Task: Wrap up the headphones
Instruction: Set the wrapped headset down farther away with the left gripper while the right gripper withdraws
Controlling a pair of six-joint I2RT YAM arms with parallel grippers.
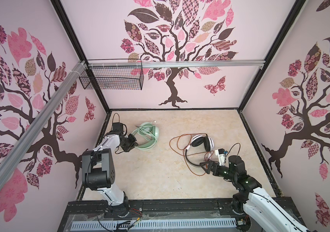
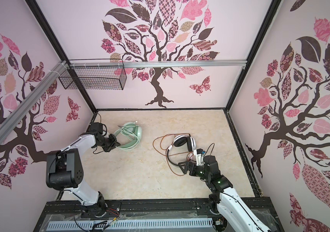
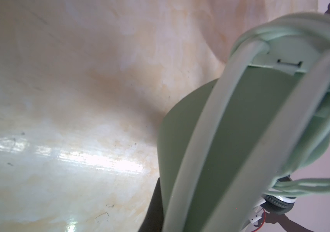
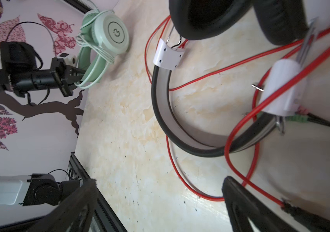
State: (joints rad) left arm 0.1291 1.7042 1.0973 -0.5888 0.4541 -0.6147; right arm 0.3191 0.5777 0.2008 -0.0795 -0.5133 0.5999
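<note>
**Two Arms, Two Headsets**

We see the left gripper (image 1: 134,144) clamped on the mint-green headphones (image 1: 153,134), which lie nearest the wire basket (image 1: 111,77). Farther from the basket, the right gripper (image 1: 205,166) gapes wide beside the white-and-black headphones (image 1: 199,141), over their orange-red cable (image 4: 227,154).

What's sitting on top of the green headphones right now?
On the green headphones, their pale cable loops over headband and cup. The left gripper is shut on the headband. Whatever lies beneath them is covered.
</note>
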